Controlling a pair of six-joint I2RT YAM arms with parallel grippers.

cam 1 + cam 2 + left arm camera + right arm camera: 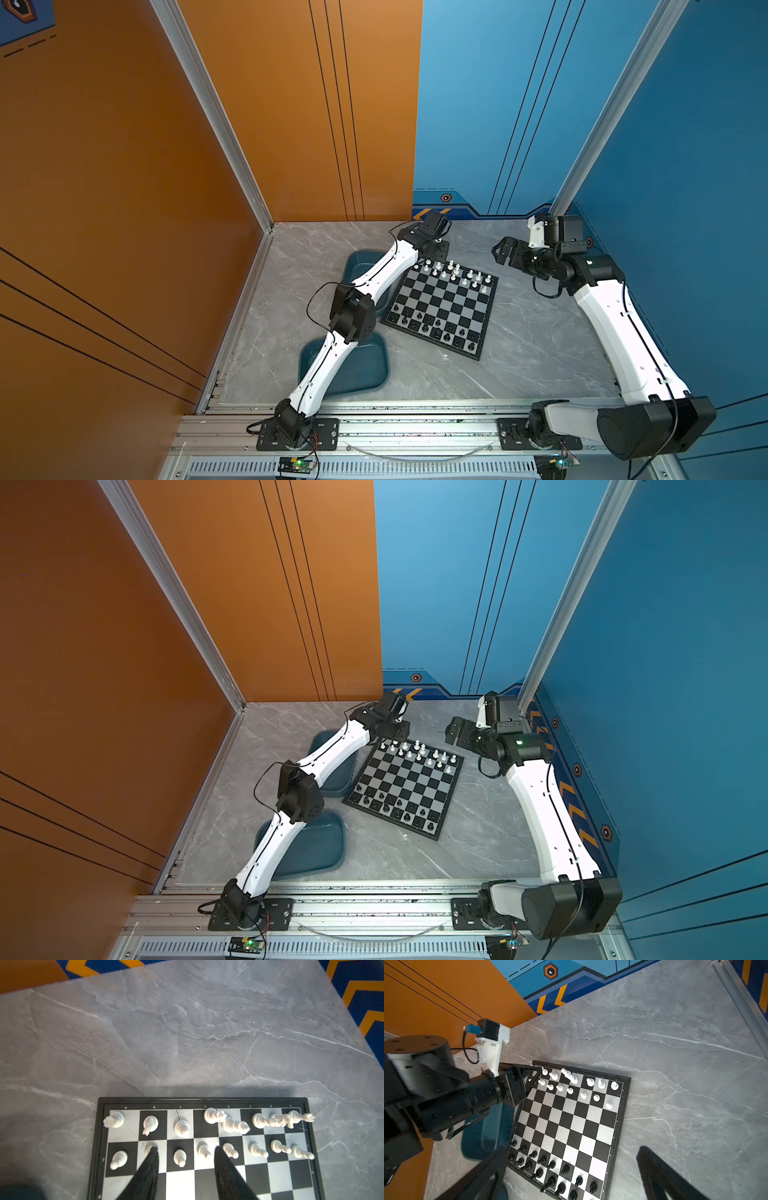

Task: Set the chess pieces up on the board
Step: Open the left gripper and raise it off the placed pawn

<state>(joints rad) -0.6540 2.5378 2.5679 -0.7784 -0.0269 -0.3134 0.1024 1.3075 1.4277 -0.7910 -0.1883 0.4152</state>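
The board (444, 299) (405, 779) lies turned at an angle mid-table. White chess pieces (453, 272) fill its two far rows and black chess pieces (432, 328) its two near rows. My left gripper (185, 1150) hovers low over the white pawn row, open. Two white pawns (179, 1157) stand between its fingers, untouched, and one fingertip (153, 1150) partly hides a third pawn. In the right wrist view the left gripper (536, 1078) sits at the board's far corner (537, 1064). My right gripper (500, 251) (571, 1150) hangs wide open and empty, off the board's far right side.
Two teal trays (357, 266) (353, 370) lie left of the board, partly under the left arm. Grey marble tabletop (187, 1032) stretches beyond the board's far edge to the orange and blue walls. A metal rail (415, 419) runs along the front.
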